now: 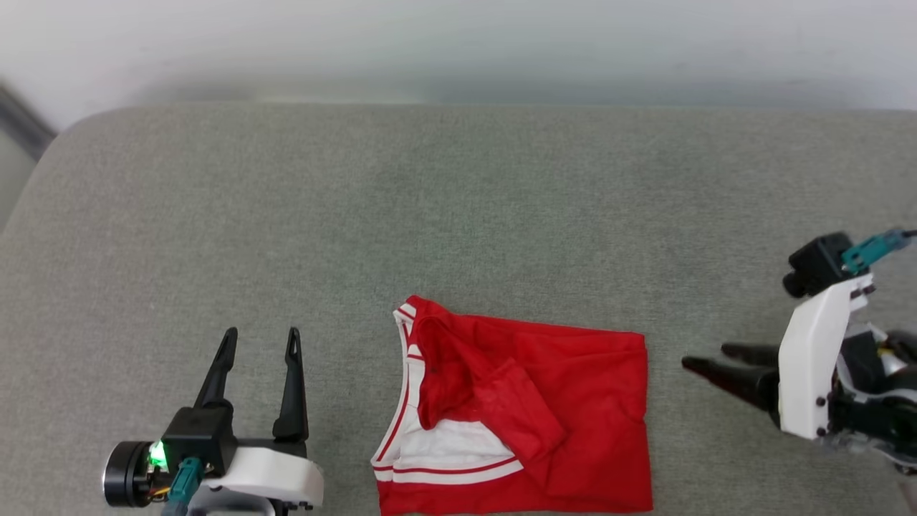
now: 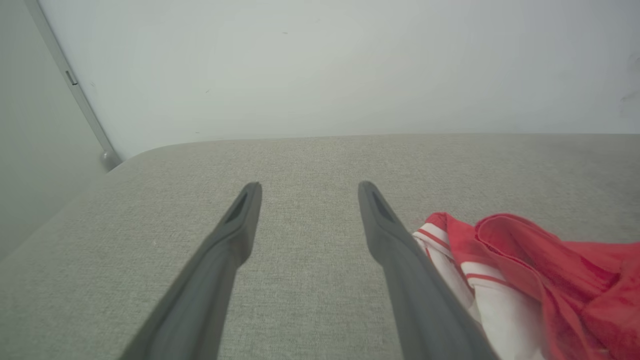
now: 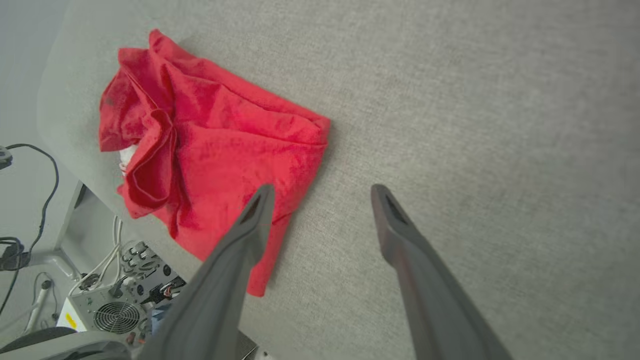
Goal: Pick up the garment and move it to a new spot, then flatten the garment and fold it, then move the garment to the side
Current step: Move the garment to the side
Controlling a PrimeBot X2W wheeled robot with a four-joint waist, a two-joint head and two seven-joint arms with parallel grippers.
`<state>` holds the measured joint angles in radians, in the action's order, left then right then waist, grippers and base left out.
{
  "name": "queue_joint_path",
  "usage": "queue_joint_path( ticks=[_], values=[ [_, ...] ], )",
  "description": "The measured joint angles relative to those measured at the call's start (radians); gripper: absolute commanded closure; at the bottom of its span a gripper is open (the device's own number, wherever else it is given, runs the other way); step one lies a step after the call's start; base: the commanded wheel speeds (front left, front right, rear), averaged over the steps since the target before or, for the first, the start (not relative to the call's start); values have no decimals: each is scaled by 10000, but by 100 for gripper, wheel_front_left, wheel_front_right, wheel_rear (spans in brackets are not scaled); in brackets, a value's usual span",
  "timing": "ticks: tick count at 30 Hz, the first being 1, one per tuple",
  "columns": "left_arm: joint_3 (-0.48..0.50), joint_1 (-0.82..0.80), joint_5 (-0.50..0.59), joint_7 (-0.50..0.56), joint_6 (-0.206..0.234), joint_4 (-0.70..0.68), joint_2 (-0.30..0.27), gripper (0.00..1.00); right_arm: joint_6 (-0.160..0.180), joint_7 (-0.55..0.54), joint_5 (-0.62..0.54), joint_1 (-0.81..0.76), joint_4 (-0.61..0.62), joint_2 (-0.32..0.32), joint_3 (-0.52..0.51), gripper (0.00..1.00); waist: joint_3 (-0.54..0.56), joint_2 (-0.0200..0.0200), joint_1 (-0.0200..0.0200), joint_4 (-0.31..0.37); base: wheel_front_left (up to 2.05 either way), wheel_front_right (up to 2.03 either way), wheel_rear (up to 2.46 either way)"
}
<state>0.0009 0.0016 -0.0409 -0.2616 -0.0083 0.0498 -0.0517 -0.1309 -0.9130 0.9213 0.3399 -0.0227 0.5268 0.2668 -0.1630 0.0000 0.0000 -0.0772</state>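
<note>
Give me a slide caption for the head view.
Folded red garment on the grey surface, flanked by the open left claw and open right claw, neither touching it.

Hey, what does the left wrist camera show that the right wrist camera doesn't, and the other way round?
Left wrist view, not right: a grey post beyond the far corner, and striped white trim on the garment. Right wrist view, not left: dangling cables and a fan-vented box below the edge. Both: the red garment on the grey fabric surface.
</note>
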Motion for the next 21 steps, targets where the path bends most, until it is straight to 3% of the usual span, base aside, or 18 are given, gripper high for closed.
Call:
queue_joint_path(
  ticks=[7,16,21],
  values=[
    [-132,-444,-61,0,-6,-29,0,0,0,-242,656,-455,-665,-706,130,0,-583,0,0,-314,0,0,0],
    [-343,-915,-178,0,6,-4,4,0,-10,282,863,-388,-1739,-1411,688,0,-1269,0,0,-731,0,0,0],
    [-380,-1009,-238,0,27,56,6,0,-19,731,803,-179,-2111,-1484,1195,0,-1432,0,0,-914,0,0,0]
  ],
)
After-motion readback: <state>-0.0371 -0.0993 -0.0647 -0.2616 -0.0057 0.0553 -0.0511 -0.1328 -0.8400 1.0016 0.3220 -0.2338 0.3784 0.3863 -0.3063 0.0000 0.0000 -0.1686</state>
